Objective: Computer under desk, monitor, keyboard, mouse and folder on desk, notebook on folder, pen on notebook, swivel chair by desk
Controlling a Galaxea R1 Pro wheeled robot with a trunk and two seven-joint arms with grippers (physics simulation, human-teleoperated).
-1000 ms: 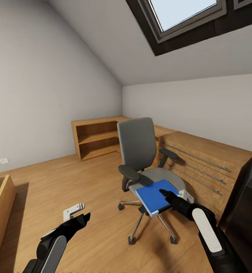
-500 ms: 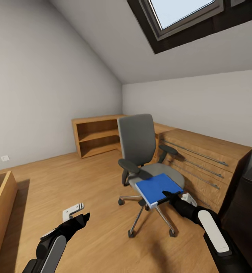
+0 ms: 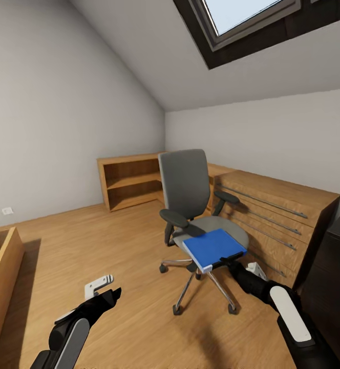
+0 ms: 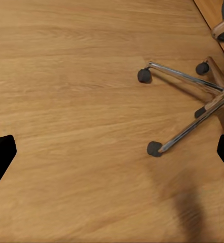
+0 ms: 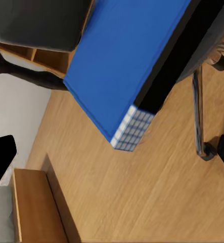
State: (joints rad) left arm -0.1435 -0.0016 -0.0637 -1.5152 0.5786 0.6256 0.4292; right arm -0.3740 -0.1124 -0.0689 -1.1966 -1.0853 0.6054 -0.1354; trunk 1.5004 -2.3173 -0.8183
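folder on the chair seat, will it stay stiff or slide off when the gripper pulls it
The folder looks thick and flat-edged, so probably stiff. It overhangs the seat's front, so a pull could tip it off. The swivel chair stands on casters and may roll when the right gripper tugs.

Blue folder lies flat on grey swivel chair seat, overhanging its front

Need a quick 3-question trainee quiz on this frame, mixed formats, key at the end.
1. True or false: the folder lies on the swivel chair seat.
2. Which gripper is at the folder's near edge? A) left gripper B) right gripper
3. Fill in: under the left gripper the wrist view shows wooden ____ and the chair's casters.

Key: 1 true. 2 B, the right gripper. 3 floor.
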